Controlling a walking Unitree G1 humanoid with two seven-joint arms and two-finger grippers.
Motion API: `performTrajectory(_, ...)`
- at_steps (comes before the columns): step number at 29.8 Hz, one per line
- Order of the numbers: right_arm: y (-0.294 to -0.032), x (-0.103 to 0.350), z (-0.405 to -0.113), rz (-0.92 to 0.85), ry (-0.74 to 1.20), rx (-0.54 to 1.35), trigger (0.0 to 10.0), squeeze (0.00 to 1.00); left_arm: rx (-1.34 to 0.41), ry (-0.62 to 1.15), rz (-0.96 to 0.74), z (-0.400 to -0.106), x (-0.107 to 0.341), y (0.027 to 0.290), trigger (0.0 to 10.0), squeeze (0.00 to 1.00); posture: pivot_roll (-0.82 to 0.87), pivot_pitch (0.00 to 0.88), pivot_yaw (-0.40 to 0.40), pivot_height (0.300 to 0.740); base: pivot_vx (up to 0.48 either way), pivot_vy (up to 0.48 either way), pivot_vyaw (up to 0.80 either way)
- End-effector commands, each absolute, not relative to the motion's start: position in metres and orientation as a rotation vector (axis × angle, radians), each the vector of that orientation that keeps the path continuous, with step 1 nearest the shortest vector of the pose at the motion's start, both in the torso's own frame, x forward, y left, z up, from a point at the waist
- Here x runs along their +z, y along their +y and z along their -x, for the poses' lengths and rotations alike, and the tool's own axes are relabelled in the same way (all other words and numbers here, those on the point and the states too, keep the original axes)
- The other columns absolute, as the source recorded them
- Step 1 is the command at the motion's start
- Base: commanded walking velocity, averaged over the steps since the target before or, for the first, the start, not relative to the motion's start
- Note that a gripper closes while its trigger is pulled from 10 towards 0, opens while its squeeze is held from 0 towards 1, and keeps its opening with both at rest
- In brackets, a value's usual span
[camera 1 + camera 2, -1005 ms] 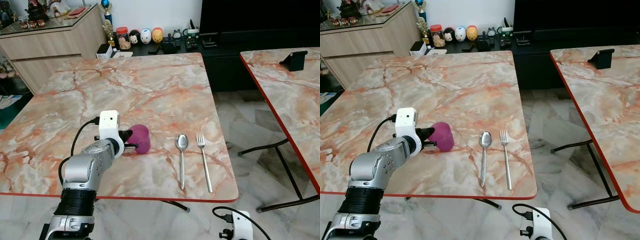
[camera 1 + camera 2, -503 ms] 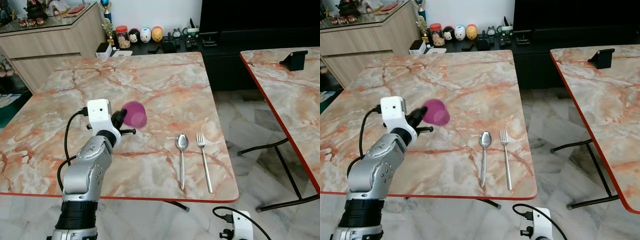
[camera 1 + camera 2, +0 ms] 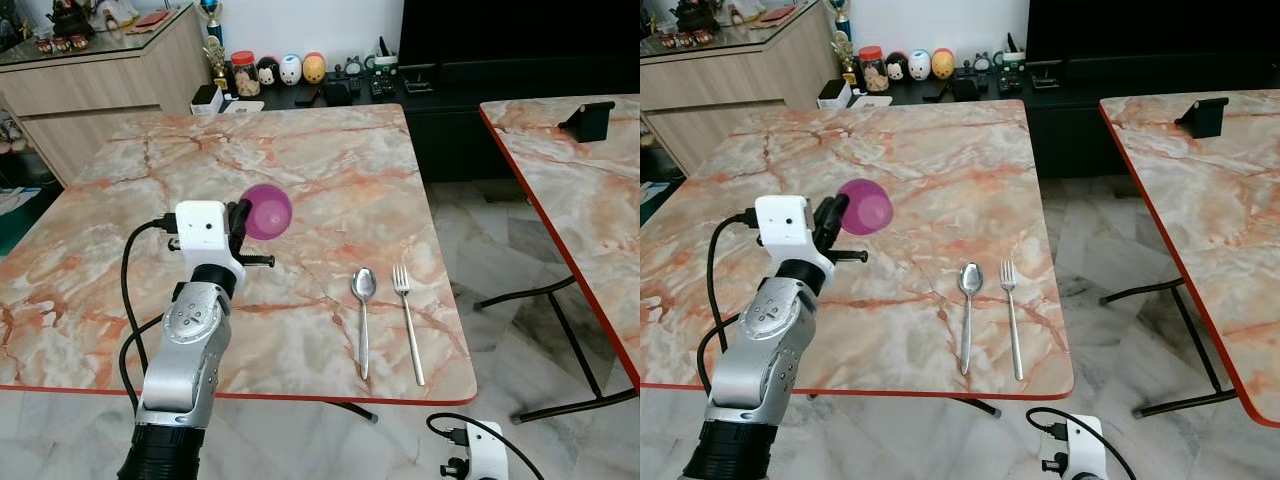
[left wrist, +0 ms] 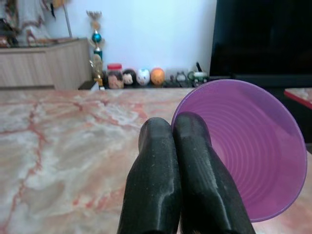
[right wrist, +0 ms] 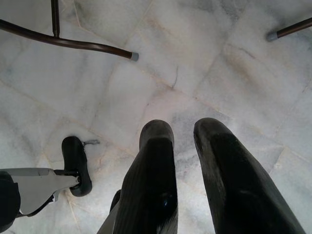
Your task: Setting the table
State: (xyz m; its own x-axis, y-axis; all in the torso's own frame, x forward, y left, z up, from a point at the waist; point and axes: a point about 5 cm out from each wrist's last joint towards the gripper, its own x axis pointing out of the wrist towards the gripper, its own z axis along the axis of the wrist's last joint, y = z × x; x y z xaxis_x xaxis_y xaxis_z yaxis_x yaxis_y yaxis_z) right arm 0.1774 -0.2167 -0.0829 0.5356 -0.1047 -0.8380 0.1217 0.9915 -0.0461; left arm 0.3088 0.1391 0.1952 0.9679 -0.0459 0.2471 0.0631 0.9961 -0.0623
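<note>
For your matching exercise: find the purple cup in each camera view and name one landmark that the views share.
Left eye view: purple cup left of centre, held above the table by the left gripper.
Right eye view: cup further left, same height.
Left wrist view: cup at right, its rim pinched by the black fingers.
Right wrist view: floor, no cup.
Shared landmark: red-lidded jar.

Silver arm [image 3: 185,340]; blk cable; blk fingers [image 4: 195,175]

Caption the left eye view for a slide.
Left gripper holds a purple cup above the table; spoon and fork laid.
</note>
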Motion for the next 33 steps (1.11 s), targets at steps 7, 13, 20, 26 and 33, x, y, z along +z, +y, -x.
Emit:
performTrajectory(7,-0.2150,-0.0851,-0.1734,-0.027,1.008,-0.135,10.0,0.00,-0.018,-0.295,0.051,-0.3119,0.1995,0.1466,10.0,0.00,-0.05,0.000,0.075,0.740,0.000,-0.425,0.00)
performTrajectory(13,-0.2143,-0.0858,-0.1722,-0.035,1.013,-0.137,10.0,0.00,-0.020,-0.308,0.060,-0.3128,0.2005,0.1450,10.0,0.00,-0.05,0.000,0.078,0.740,0.000,-0.427,0.00)
performTrajectory(20,-0.2142,-0.0861,-0.1714,-0.034,1.014,-0.139,10.0,0.00,-0.016,-0.310,0.074,-0.3148,0.2017,0.1441,10.0,0.00,-0.05,0.000,0.080,0.740,0.000,-0.428,0.00)
performTrajectory(26,-0.2144,-0.0855,-0.1727,-0.037,1.009,-0.143,10.0,0.00,-0.008,-0.315,0.074,-0.3165,0.2039,0.1467,10.0,0.00,-0.05,0.000,0.079,0.740,0.000,-0.428,0.00)
performTrajectory(33,-0.2147,-0.0857,-0.1725,-0.042,1.019,-0.146,10.0,0.00,0.011,-0.318,0.080,-0.3166,0.2044,0.1493,10.0,0.00,-0.05,0.000,0.074,0.740,0.000,-0.424,0.00)
